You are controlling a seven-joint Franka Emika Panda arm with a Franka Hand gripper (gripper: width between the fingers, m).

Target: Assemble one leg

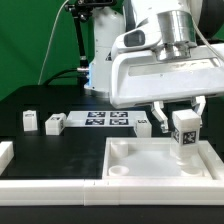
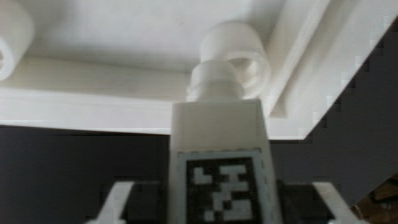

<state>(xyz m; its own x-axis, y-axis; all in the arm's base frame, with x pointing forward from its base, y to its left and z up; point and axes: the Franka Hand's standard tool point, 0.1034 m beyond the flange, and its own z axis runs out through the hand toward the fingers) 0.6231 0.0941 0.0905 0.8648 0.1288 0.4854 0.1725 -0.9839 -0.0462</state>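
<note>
Exterior view: shows the gripper [image 1: 181,116] clamped on the leg [image 1: 185,132], at about 3 o'clock in the picture. Holds the leg upright, with its black-and-white tag facing the camera and the jaws pressing on its two sides. Sets it over the far part of the white panel [image 1: 150,160], toward 2 o'clock from the panel's middle. Brings the lower end close to the panel floor, possibly touching, though the picture is too small to settle this.

At 9 to 10 o'clock from the gripper, on the black table [image 1: 60,150]: shows three more legs [image 1: 29,121] [image 1: 55,124] [image 1: 143,125], all upright and apart from one another. Places the marker board [image 1: 105,119] flat between the second and third of these. Shows one white bar [image 1: 60,190] along the near edge at 6 o'clock, just in front of the panel, and another bar [image 1: 5,152] at 8 o'clock.

Wrist view: looks along the held leg [image 2: 222,130], tag nearest the lens, with the gripper [image 2: 219,205] closed on it and a finger [image 2: 125,205] on each side of the tag. Points the narrow round tip toward a raised corner of the panel [image 2: 107,90]. Leaves unclear, through blur, whether the tip sits in a socket or just short of it.
</note>
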